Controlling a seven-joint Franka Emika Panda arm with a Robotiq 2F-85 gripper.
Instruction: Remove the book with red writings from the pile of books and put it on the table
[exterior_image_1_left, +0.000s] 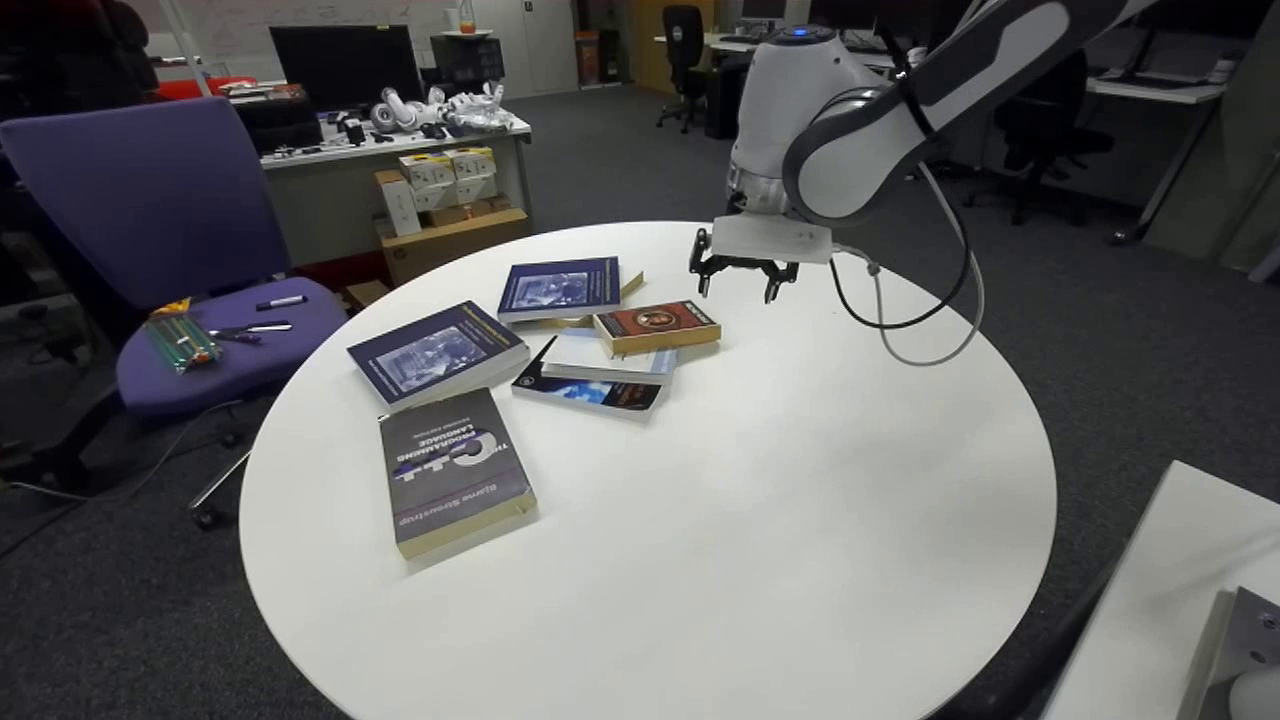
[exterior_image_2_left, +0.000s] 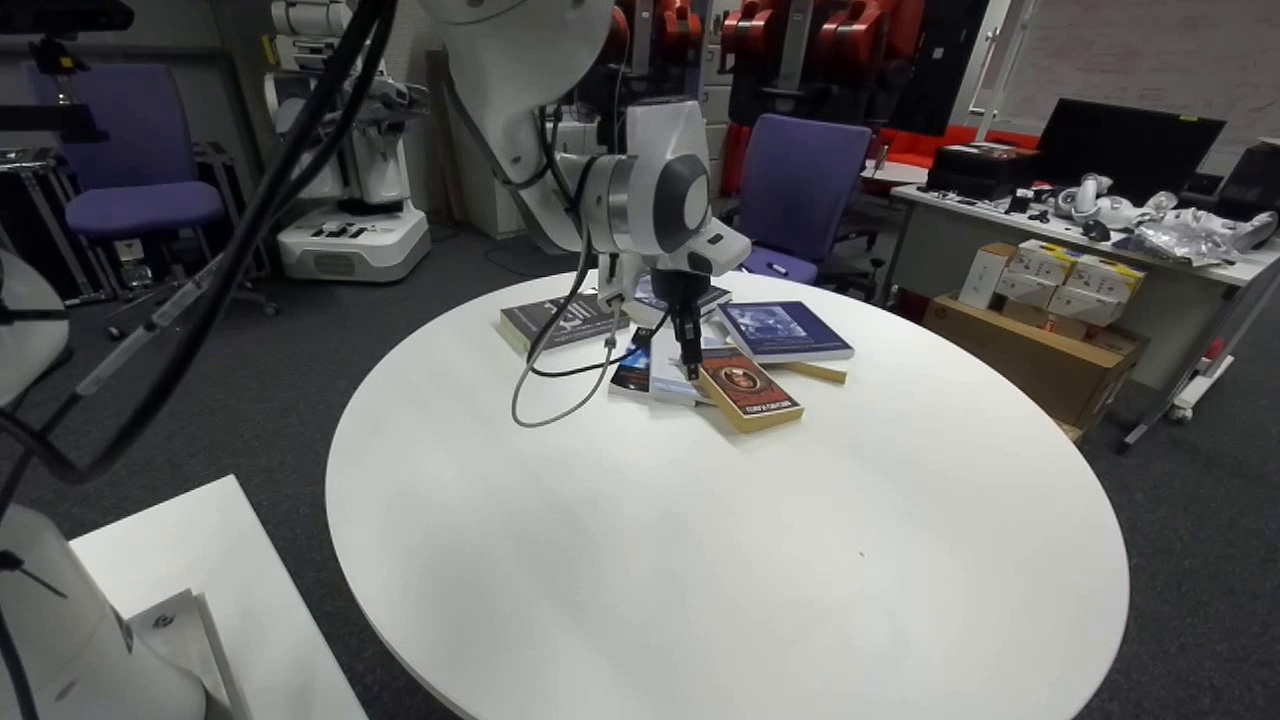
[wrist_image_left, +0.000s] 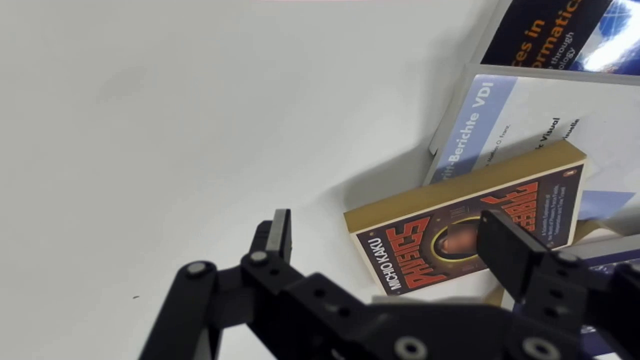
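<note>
The book with red writing (exterior_image_1_left: 660, 320) has a dark cover, red title letters and a round picture. It lies slanted across a white-and-blue book (exterior_image_1_left: 605, 358), which lies on a dark book with a blue picture (exterior_image_1_left: 585, 389). The red-lettered book also shows in an exterior view (exterior_image_2_left: 742, 380) and the wrist view (wrist_image_left: 420, 250). The pile is on the round white table (exterior_image_1_left: 760, 520). My gripper (exterior_image_1_left: 737, 292) is open and empty above the table. In the wrist view its fingers (wrist_image_left: 385, 217) are wide apart, and the right finger hides part of the red-lettered cover.
A blue-purple book (exterior_image_1_left: 558, 287) rests on another book behind the pile. A similar book (exterior_image_1_left: 435, 352) and a thick grey C++ book (exterior_image_1_left: 455, 465) lie nearby on the table. Cables (exterior_image_1_left: 975, 290) hang in a loop from the arm. A purple chair (exterior_image_1_left: 150, 200) stands beside the table.
</note>
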